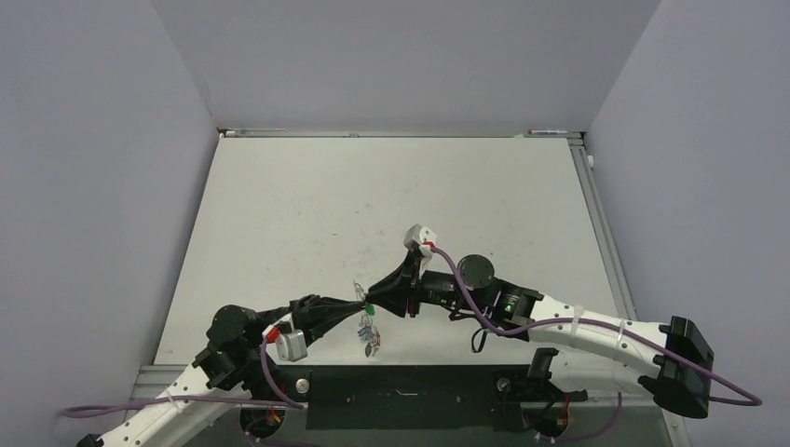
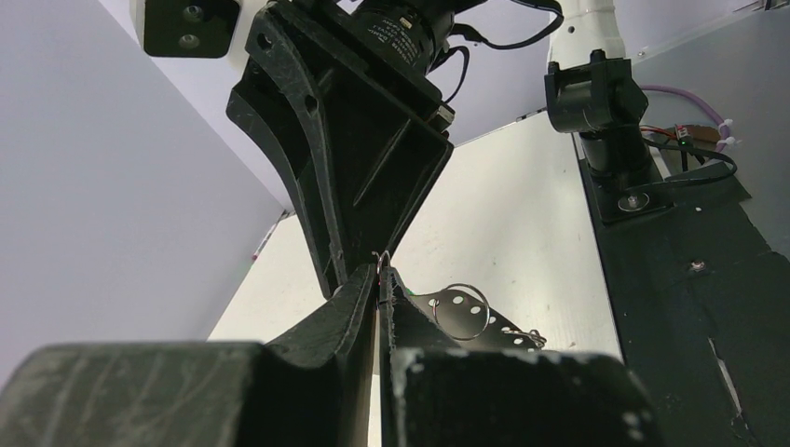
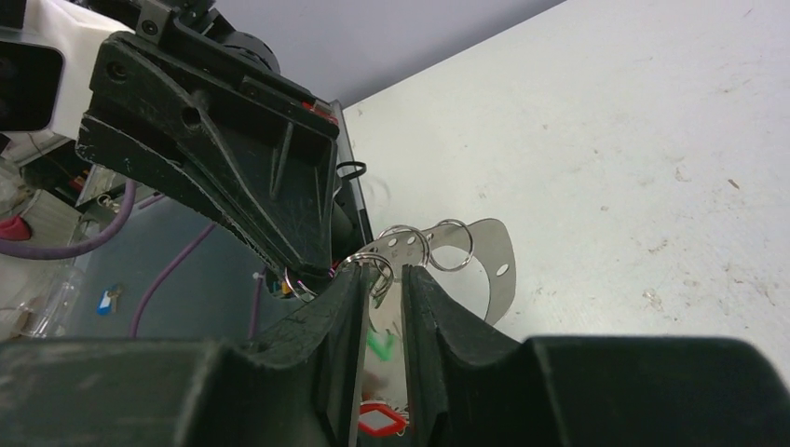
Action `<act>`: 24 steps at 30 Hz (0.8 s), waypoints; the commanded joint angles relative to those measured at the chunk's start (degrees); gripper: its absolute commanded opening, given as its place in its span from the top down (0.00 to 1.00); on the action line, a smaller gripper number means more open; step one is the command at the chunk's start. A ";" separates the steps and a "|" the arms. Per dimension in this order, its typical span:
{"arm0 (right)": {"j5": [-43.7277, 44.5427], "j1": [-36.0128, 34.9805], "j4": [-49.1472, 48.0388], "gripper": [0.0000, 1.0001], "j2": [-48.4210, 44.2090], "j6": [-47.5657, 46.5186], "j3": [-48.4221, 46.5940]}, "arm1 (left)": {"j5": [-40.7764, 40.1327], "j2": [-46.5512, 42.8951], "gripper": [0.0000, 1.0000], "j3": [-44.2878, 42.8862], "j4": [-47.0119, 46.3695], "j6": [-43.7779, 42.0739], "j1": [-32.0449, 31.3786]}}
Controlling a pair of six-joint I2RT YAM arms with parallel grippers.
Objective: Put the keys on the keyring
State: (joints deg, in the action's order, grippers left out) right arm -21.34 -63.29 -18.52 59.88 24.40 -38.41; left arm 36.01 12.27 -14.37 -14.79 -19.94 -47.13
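Note:
Both grippers meet tip to tip above the table's near edge. My left gripper (image 1: pixel 352 304) (image 2: pixel 380 272) is shut on the keyring (image 2: pixel 508 328) (image 3: pixel 498 256), a thin silver perforated oval with split rings (image 3: pixel 455 222) along its rim. My right gripper (image 1: pixel 375 300) (image 3: pixel 384 277) faces it with its jaws a narrow gap apart. A split ring and the green-tagged key (image 3: pixel 380 345) (image 1: pixel 370 308) sit in that gap. A red tag (image 3: pixel 377 421) hangs lower. More keys (image 1: pixel 369 333) dangle under the meeting point.
The white table (image 1: pixel 391 186) stretches away behind the grippers, with grey walls on three sides. A black base plate (image 1: pixel 401 396) and purple cables (image 1: pixel 466 289) lie at the near edge. The right arm's mount (image 2: pixel 606 102) stands to one side.

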 commanded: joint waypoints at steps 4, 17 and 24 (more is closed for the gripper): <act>4.58 -0.52 5.09 0.71 -6.50 -7.09 -1.53 | -1.09 -0.89 1.00 -0.05 -3.85 0.44 0.37; -9.33 -0.52 -9.48 0.65 -12.41 -19.21 8.52 | -0.12 1.61 1.00 1.37 -19.57 12.56 1.52; -12.67 -0.61 -10.89 0.66 -8.53 -21.95 4.92 | 0.09 2.41 1.00 2.42 -24.51 16.79 1.61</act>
State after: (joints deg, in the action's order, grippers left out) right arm -29.91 -63.48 -23.53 49.76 5.65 -29.74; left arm 35.99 14.44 -11.88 -31.38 -7.11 -45.93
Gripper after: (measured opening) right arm 0.347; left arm 0.006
